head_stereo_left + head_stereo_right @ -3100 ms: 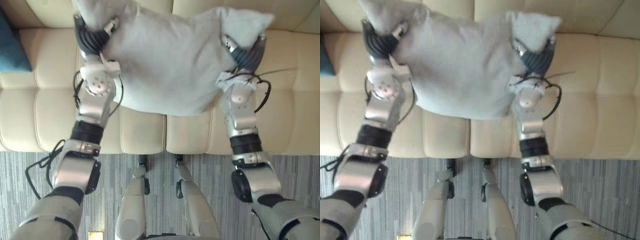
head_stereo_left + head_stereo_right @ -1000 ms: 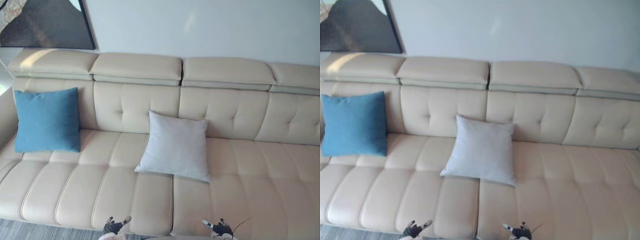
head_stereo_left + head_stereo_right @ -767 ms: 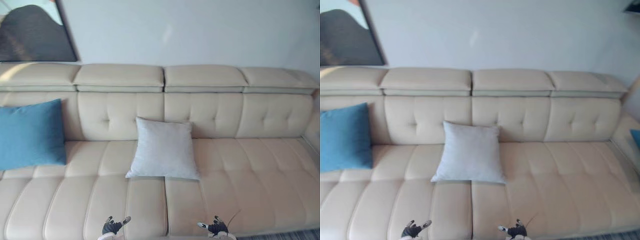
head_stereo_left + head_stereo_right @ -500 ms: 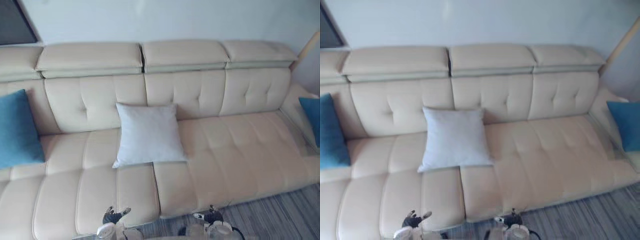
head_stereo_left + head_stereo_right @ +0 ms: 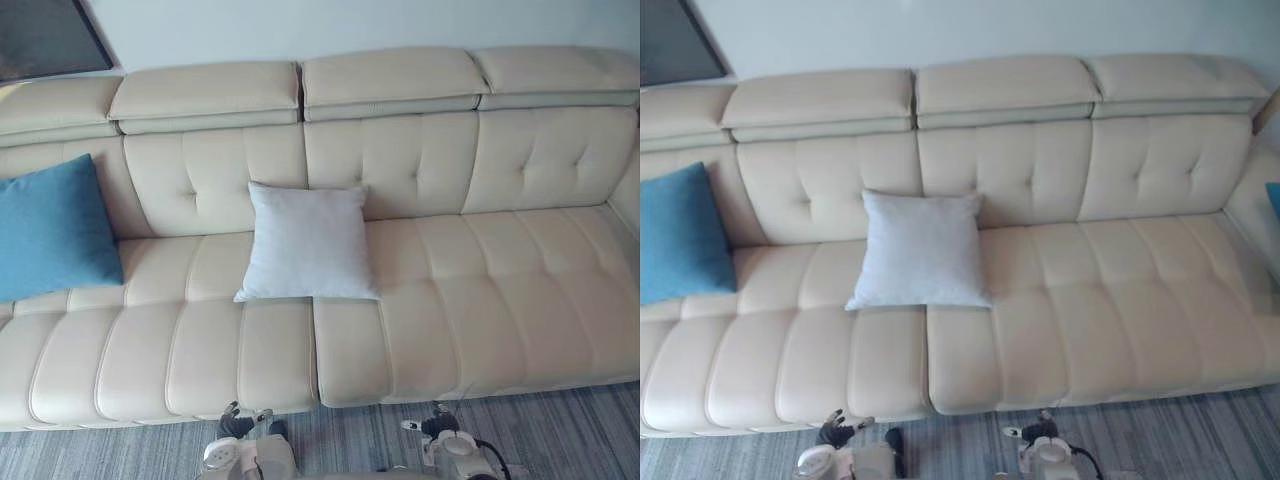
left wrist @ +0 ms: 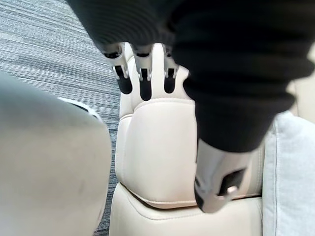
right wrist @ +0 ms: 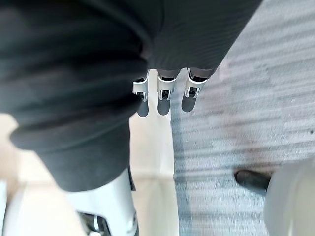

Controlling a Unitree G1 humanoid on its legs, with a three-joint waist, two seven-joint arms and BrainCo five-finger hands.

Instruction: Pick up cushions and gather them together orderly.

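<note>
Grey cushion (image 5: pixel 308 243): head views; upright against the backrest at the middle of the cream sofa (image 5: pixel 480 300), free of both hands.
Blue cushion (image 5: pixel 50 228): leans at the sofa's left end, well apart from the grey one.
Left hand (image 5: pixel 236 426): low before the sofa's front edge, over striped carpet (image 5: pixel 560 430).
Right hand (image 5: pixel 436 425): also low by the front edge.
Left wrist view: fingers (image 6: pixel 142 81) straight, side by side, thumb (image 6: pixel 216 189) apart, holding nothing; sofa seat beyond.
Right wrist view: fingers (image 7: pixel 165 93) straight and empty; carpet and sofa edge beyond.
</note>
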